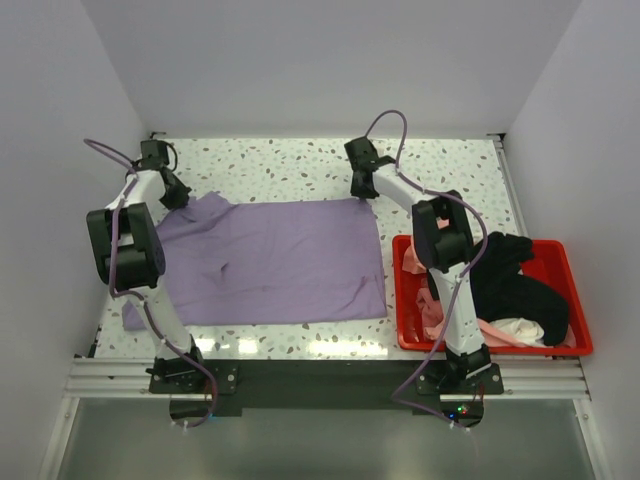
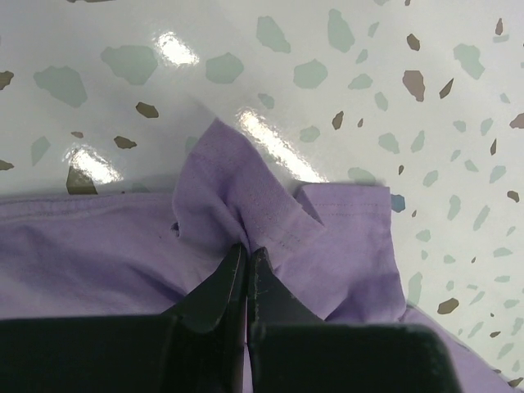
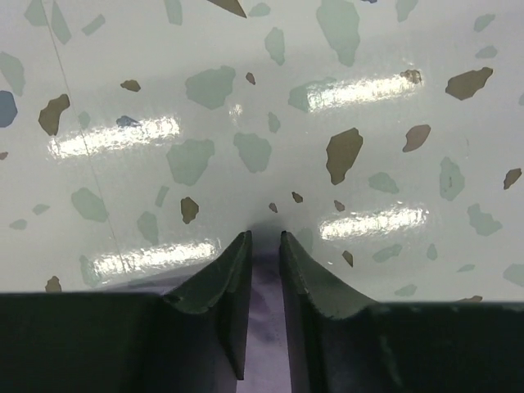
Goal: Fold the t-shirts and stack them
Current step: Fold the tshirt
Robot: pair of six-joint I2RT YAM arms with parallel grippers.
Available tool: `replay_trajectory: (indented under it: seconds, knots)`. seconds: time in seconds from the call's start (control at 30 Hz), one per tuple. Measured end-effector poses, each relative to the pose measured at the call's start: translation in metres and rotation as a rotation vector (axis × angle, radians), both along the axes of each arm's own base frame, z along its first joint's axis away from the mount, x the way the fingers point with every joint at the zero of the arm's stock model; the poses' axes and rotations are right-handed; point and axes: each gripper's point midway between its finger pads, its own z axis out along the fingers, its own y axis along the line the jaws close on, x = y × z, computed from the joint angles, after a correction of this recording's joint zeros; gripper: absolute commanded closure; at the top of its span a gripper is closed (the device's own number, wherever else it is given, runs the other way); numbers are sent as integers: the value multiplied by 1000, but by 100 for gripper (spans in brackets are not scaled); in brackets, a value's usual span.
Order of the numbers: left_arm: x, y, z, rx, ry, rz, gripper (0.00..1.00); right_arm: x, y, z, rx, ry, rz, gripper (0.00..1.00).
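Lavender t-shirt (image 1: 270, 260) is lying spread flat across the left and middle of the worktop (image 1: 280, 160), running from the far-left area down toward the near edge. There are a few wrinkles mid-cloth, and its near-left corner is sticking out past the left arm.

Left gripper (image 1: 176, 195) is sitting at the shirt's far-left corner, near the worktop's left edge. In the left wrist view the left gripper (image 2: 248, 248) is pressed together with its fingers touching, pinching a bunched fold of the lavender t-shirt (image 2: 90, 246). A hemmed flap is standing up just past the tips, with speckled worktop (image 2: 368, 82) beyond it.

Right gripper (image 1: 362, 190) is sitting at the shirt's far-right corner, toward the far edge. In the right wrist view the right gripper (image 3: 262, 236) is nearly closed, leaving a narrow slot. A strip of lavender t-shirt (image 3: 264, 303) is showing inside that slot, so it is closing on the cloth edge. Bare worktop (image 3: 246, 82) is lying ahead of the tips.

Red bin (image 1: 552, 250) is sitting at the near-right corner, just beside the lavender shirt's right edge. It is holding a black t-shirt (image 1: 520, 285) draped over its far rim, a salmon-pink t-shirt (image 1: 432, 328) on the left side and a white t-shirt (image 1: 518, 330) near the front, all crumpled.
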Motion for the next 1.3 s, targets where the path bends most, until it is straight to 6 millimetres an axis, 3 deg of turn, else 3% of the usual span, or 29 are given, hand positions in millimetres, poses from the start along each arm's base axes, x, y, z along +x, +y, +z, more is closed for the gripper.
replay_trajectory:
  seconds: [0.07, 0.1, 0.37, 0.57, 0.7, 0.8, 1.07, 1.17, 1.3]
  knots:
    - [0, 0, 1, 0, -1, 0, 100, 1, 0, 0, 1, -3, 1, 89]
    - [0, 0, 1, 0, -2, 0, 100, 1, 0, 0, 3, -9, 2, 100]
    - [-16, -4, 21, 7, -41, -1, 100, -22, -5, 5, -6, 8, 52, 100]
    - [-40, -10, 40, 14, -88, -1, 100, -44, 3, 35, -7, -33, 117, 100]
    - [-67, -15, 45, 16, -104, 11, 100, -64, 11, 59, 4, -79, 156, 100]
    - [-91, -18, 49, 17, -117, 37, 100, -84, 13, 65, 4, -85, 178, 100]
    - [-144, -19, 78, 57, -245, 129, 100, -135, -8, 72, -5, -79, 187, 100]
    - [-163, -19, 75, 67, -267, 174, 100, -151, -18, 77, -1, -85, 182, 100]
    - [-190, -16, 57, 75, -249, 254, 100, -167, -27, 80, 3, -91, 181, 100]
